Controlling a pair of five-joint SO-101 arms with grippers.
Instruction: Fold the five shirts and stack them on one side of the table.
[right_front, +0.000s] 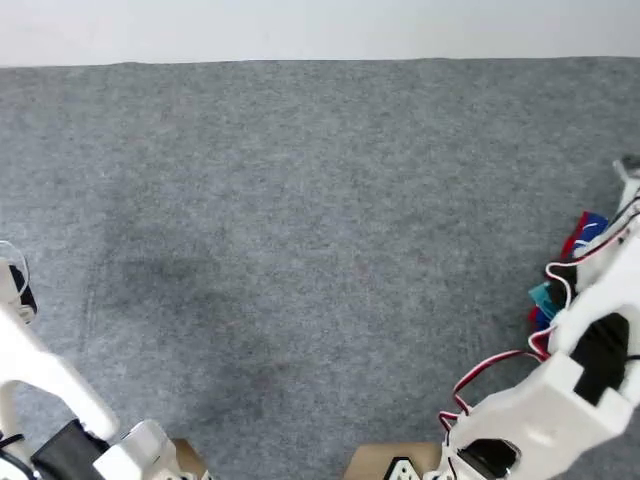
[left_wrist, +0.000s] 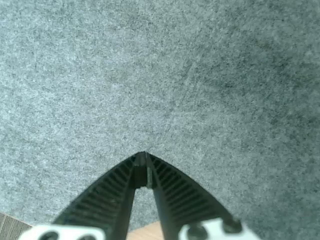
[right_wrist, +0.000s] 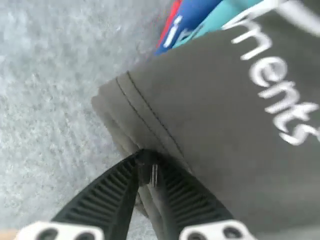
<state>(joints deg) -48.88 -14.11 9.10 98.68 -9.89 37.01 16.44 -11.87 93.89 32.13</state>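
Note:
A dark grey shirt (right_wrist: 225, 140) with white print lies on top of a pile at the table's right edge. Under it show the edges of a blue shirt (right_wrist: 195, 15), a teal shirt (right_wrist: 222, 20) and a red shirt (right_wrist: 169, 25). My right gripper (right_wrist: 146, 167) is shut on the grey shirt's folded hem at its corner. In the high view the right arm (right_front: 560, 390) covers most of the shirt pile (right_front: 578, 240), with red, blue and teal edges peeking out. My left gripper (left_wrist: 145, 160) is shut with nothing in it, well above bare grey felt (left_wrist: 160, 75).
Grey felt (right_front: 320, 200) covers the whole table. The left arm (right_front: 50, 380) stands at the front left corner. A strip of wooden table edge (right_front: 380, 462) shows at the front between the two arm bases.

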